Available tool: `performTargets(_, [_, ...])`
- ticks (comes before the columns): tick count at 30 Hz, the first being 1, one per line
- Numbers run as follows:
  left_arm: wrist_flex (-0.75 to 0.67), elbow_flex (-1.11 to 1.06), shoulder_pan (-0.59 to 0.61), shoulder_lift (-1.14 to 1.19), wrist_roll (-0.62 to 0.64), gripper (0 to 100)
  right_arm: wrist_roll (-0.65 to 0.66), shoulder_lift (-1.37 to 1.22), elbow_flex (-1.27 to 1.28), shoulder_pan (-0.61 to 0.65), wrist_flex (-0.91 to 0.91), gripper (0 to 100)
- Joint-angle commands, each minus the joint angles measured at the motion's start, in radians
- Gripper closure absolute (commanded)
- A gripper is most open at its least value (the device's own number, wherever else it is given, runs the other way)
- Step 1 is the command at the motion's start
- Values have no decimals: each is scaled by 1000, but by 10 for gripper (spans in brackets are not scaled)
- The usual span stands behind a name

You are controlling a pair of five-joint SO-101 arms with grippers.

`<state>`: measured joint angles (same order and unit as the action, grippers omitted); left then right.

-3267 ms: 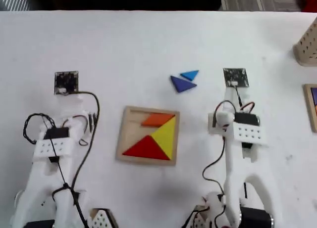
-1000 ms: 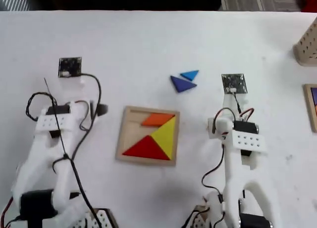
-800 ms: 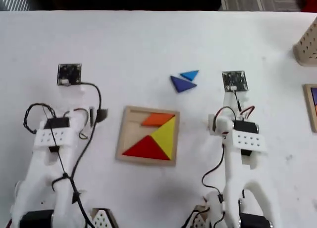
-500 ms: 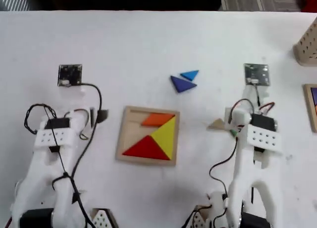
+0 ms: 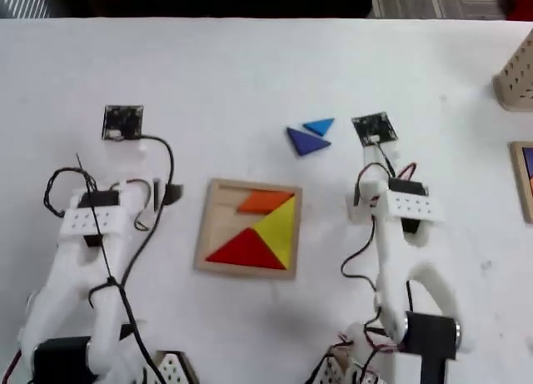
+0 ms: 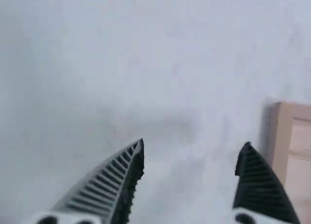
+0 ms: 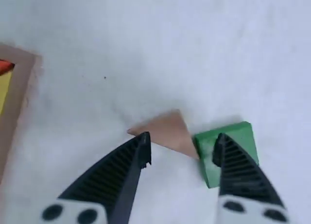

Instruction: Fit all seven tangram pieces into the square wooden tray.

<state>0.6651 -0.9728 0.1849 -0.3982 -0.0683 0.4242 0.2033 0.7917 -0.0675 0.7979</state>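
The square wooden tray (image 5: 218, 226) lies between the two arms and holds an orange parallelogram (image 5: 265, 201), a yellow triangle (image 5: 279, 230) and a red triangle (image 5: 246, 249). Beyond the tray, a dark blue triangle (image 5: 306, 140) and a light blue triangle (image 5: 319, 127) lie on the white table. My right gripper (image 7: 183, 136) is open just above a brown triangle (image 7: 165, 129) and a green square (image 7: 242, 135), which lie side by side right of the tray (image 7: 14, 102). My left gripper (image 6: 193, 146) hangs open over bare table, with the tray's edge (image 6: 291, 136) beside it.
A perforated wooden block (image 5: 516, 76) stands at the far right edge. Below it is the rim of a second tray (image 5: 525, 180). Cables loop around the left arm (image 5: 92, 221) and the right arm (image 5: 400, 205).
The right arm swung out to the right, uncovering the brown and green pieces, then came back left over them. The left arm shifted slightly. The tray and blue triangles stayed put.
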Motion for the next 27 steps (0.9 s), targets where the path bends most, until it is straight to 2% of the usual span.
performTargets(1, [-14, 44, -13, 1, -11, 694, 97, -94, -91, 22, 33, 682])
performTargets(9, [-14, 44, -13, 2, -12, 694, 327, -208, -204, 84, 119, 716])
performTargets(14, [-14, 44, -13, 4, -20, 694, 425, -248, -259, 56, 119, 718])
performTargets(27, [-17, 44, -13, 5, -48, 696, 517, -288, -287, 36, 220, 732])
